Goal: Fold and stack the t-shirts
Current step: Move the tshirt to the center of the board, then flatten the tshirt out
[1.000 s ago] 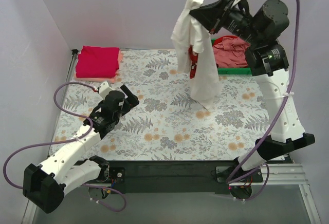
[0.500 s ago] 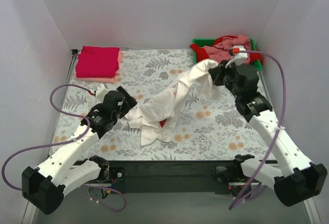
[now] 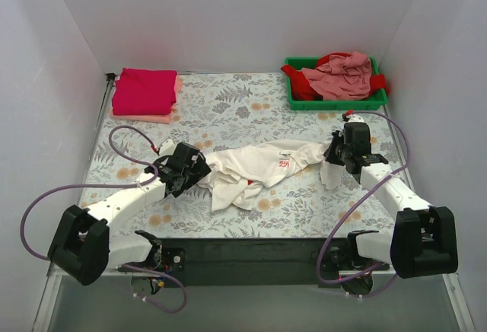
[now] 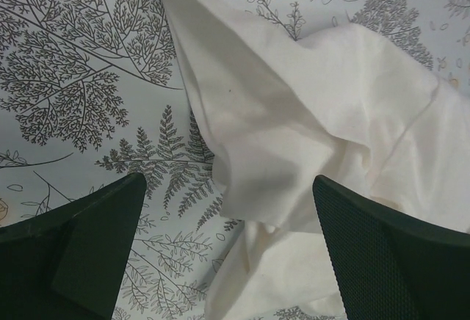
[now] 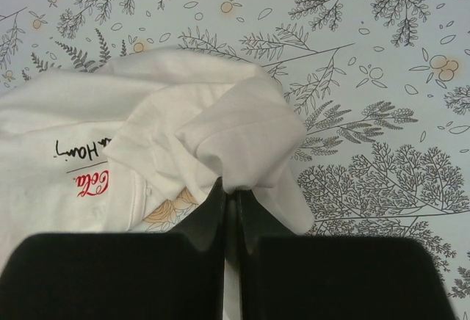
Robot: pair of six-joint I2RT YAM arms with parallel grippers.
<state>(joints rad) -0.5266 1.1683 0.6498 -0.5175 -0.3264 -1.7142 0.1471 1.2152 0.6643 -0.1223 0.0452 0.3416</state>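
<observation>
Lowered: white t-shirt [image 3: 259,166] onto table [image 3: 228,111]; right pincer [image 5: 230,188] pinching it, left pincer [image 4: 228,188] wide.

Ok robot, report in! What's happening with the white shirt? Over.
Right gripper shut on white t-shirt. Left gripper open over its other end. Shirt crumpled, not yet folded. Nothing blocking.

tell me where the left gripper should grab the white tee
Probably the raised fold at the white tee end under the open left gripper, from straight above: it humps up between the fingers, while the right gripper pinches the opposite end.
</observation>
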